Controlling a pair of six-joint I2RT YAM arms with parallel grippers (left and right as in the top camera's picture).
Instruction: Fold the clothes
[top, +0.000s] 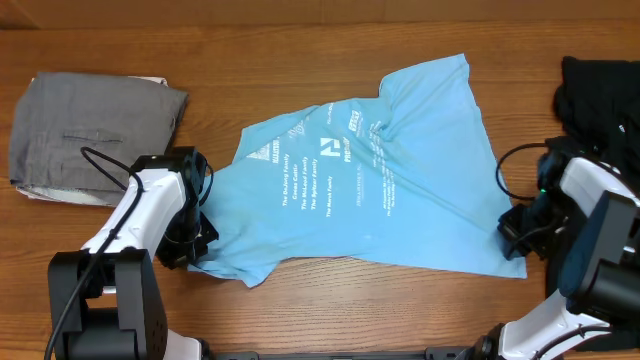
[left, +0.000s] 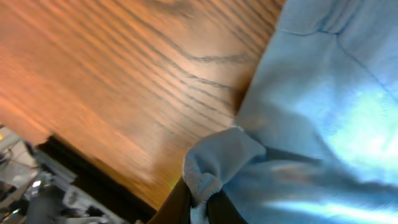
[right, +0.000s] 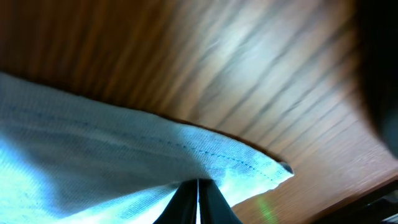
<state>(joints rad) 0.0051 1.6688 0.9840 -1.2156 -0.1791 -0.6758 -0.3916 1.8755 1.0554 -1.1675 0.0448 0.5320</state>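
The clothes, a light blue T-shirt (top: 370, 180) with small white lettering facing up, lies spread and rumpled across the middle of the table. My left gripper (top: 197, 243) is at the shirt's front left corner, and the left wrist view shows its dark fingers (left: 180, 202) shut on a bunched fold of the blue cloth (left: 214, 162). At the shirt's front right corner my right gripper (top: 515, 232) is shut on the hem (right: 249, 165), which is stretched taut just above the wood.
A folded grey garment (top: 90, 135) lies at the back left. A black garment (top: 605, 95) is heaped at the back right, beside the right arm. Bare wood runs along the far edge and the front of the table (top: 380, 300).
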